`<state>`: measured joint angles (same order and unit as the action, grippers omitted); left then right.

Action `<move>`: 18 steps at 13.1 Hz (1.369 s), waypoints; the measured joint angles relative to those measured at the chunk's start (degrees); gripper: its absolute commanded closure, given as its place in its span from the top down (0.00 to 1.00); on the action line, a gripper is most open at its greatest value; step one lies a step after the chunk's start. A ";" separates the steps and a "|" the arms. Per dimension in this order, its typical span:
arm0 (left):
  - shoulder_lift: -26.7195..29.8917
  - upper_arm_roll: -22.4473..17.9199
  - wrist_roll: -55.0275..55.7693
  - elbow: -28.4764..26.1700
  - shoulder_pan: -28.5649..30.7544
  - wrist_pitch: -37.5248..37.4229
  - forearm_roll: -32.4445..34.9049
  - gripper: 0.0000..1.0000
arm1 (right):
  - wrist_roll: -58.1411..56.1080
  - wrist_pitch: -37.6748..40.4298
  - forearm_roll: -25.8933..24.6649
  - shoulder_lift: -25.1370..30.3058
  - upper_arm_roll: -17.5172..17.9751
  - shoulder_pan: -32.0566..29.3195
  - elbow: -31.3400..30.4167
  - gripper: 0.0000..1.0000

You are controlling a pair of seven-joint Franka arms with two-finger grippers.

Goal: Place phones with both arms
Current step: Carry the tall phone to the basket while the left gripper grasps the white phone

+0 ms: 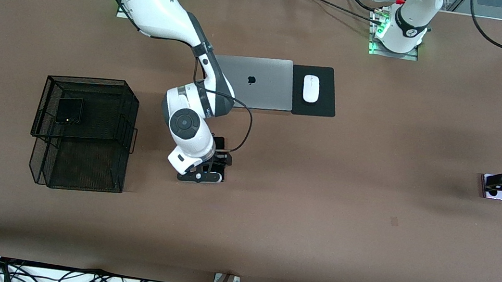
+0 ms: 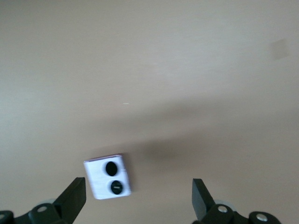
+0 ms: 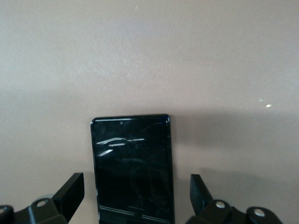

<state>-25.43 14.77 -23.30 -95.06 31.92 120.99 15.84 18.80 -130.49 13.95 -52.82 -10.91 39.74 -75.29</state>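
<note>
White arms bend low: right gripper (image 3: 135, 198) (fingers spread) over long black phone (image 3: 132, 168).

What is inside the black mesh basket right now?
One small squarish black phone lies on the upper tier of the mesh basket. The lower tier shows only mesh where it sticks out; the part under the upper tier is covered.

Glossy glass slab phone (image 3: 133, 168); matt table (image 1: 318, 218); wire-mesh metal basket (image 1: 82, 131)
</note>
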 measured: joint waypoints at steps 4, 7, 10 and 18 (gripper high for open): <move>-2.79 -0.02 -4.14 -1.29 7.77 6.03 0.00 1.00 | 0.00 0.01 0.00 -0.78 0.00 0.42 -0.49 1.00; -7.01 0.00 -4.21 -1.60 10.74 10.21 0.00 1.00 | 0.00 -0.46 -0.01 -0.84 -0.01 0.52 -0.83 0.84; -10.96 0.04 -4.14 -1.78 12.37 13.65 0.00 1.00 | 0.03 -1.09 0.00 -0.83 -0.01 0.73 -0.86 0.10; -13.73 0.42 -0.40 -4.18 12.49 19.04 0.00 1.00 | -0.09 7.44 -0.04 3.02 -4.50 0.76 1.13 0.00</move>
<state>-39.16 15.19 -23.70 -99.25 44.41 140.03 15.84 18.71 -123.05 13.91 -49.80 -15.42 40.50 -74.16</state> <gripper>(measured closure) 0.000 0.220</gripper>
